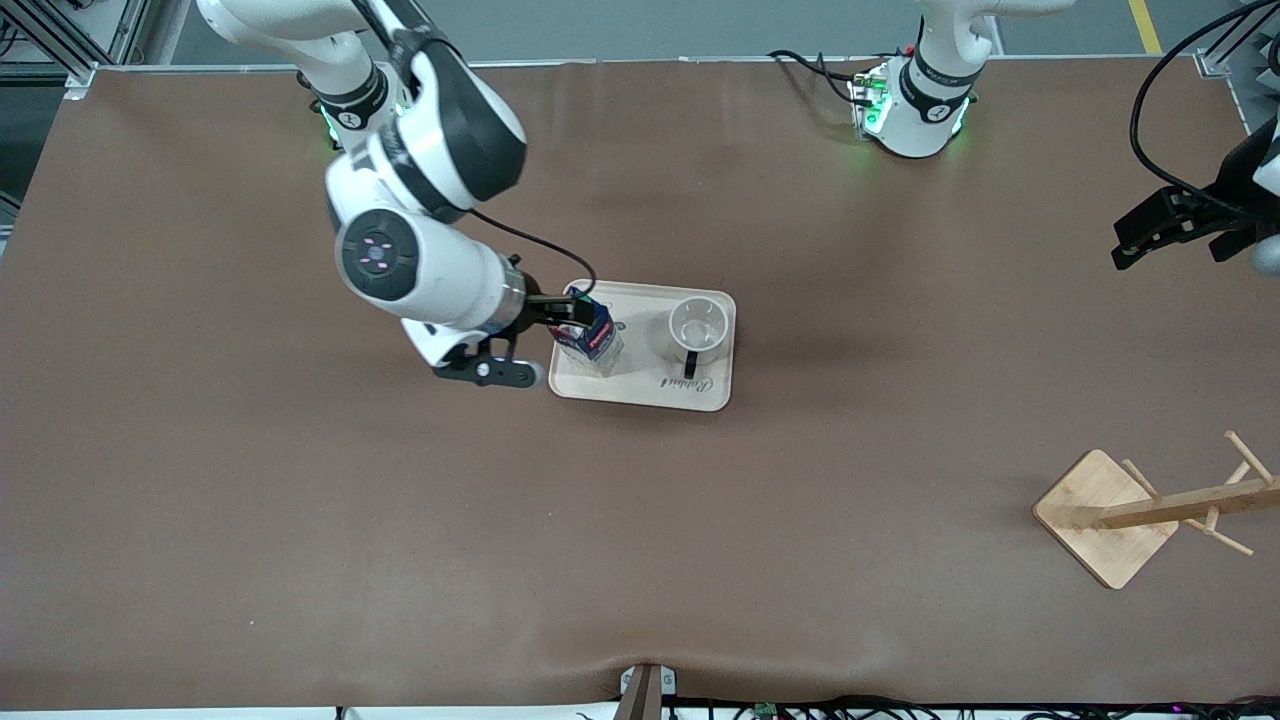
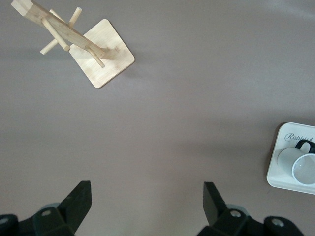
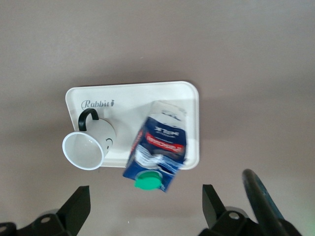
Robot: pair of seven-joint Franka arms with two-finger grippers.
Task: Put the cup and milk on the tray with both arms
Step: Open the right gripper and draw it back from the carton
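The cream-white tray [image 1: 640, 385] lies mid-table. The white cup [image 1: 697, 325] stands upright on it toward the left arm's end, with its black handle pointing toward the front camera. The dark blue milk [image 1: 590, 340] stands on the tray's end toward the right arm. My right gripper [image 1: 575, 312] is open, just over the milk's top, with its fingers wide apart and not touching it. In the right wrist view the milk [image 3: 157, 147], the cup [image 3: 88, 147] and the tray [image 3: 128, 96] show past the open gripper [image 3: 142, 201]. My left gripper [image 1: 1125, 245] is open and empty, raised at the left arm's end of the table.
A wooden mug rack [image 1: 1105, 520] with a square base stands near the front camera at the left arm's end; it also shows in the left wrist view [image 2: 101, 59]. That view shows the open left gripper [image 2: 147, 196], the cup [image 2: 302, 167] and the tray's corner [image 2: 285, 177].
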